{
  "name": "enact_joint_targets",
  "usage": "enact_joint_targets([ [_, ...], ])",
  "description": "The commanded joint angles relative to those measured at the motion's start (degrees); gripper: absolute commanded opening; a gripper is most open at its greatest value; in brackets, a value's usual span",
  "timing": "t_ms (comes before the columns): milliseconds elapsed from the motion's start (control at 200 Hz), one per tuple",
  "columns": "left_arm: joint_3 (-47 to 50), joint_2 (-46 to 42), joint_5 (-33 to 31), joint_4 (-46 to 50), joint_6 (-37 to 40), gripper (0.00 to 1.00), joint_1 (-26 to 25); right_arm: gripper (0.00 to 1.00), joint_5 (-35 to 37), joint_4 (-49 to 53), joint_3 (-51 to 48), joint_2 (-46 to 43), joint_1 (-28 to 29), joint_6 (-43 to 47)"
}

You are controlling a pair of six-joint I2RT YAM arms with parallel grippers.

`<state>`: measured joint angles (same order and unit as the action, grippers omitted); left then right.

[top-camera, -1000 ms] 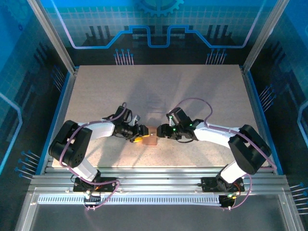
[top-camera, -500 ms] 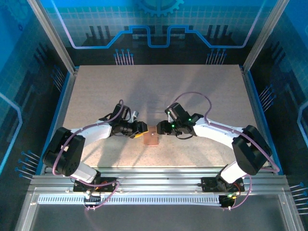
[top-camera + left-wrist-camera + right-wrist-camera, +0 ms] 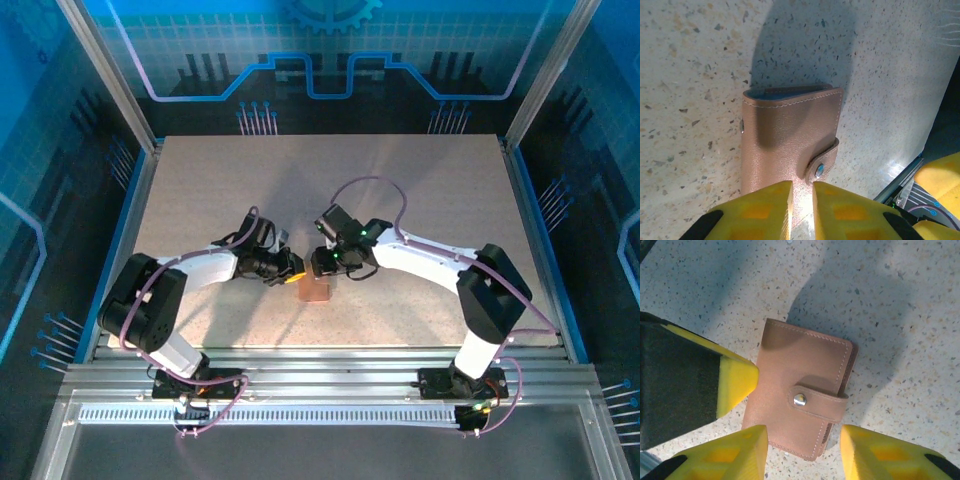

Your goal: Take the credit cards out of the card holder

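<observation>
Hovering over the card holder (image 3: 802,405): right gripper (image 3: 805,452), part open, one finger off each side of the holder's near edge, no contact visible. Left gripper (image 3: 802,200) is almost closed, with only a thin slit between the fingers and nothing seen clamped. Its tips sit over the holder's edge just beside the clasp tab (image 3: 822,160); touching or not, can't tell. In the right wrist view one left finger ends just beside the holder's side edge. Holder is folded closed, tab snapped down, lying flat on the speckled table (image 3: 400,180). From the top it's between the two grippers, near the table's middle, toward the near edge.
</observation>
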<state>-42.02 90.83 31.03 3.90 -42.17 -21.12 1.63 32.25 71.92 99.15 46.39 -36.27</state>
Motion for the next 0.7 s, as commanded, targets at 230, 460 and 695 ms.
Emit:
enact_joint_targets([
  [230,4.03,3.19,6.52,-8.19,-4.87,0.11,3.37,0.35,3.72,12.51,9.94,8.36,1.96,0.3],
  [460,5.36,4.69,7.79,-10.14,-5.47,0.1,4.06,0.33,4.83,14.5,13.51,12.38,3.56,-2.34],
  [695,6.11,5.08,8.25,-10.67,-5.48,0.09,4.85,0.33,5.71,15.21,16.22,15.74,4.86,-4.72],
])
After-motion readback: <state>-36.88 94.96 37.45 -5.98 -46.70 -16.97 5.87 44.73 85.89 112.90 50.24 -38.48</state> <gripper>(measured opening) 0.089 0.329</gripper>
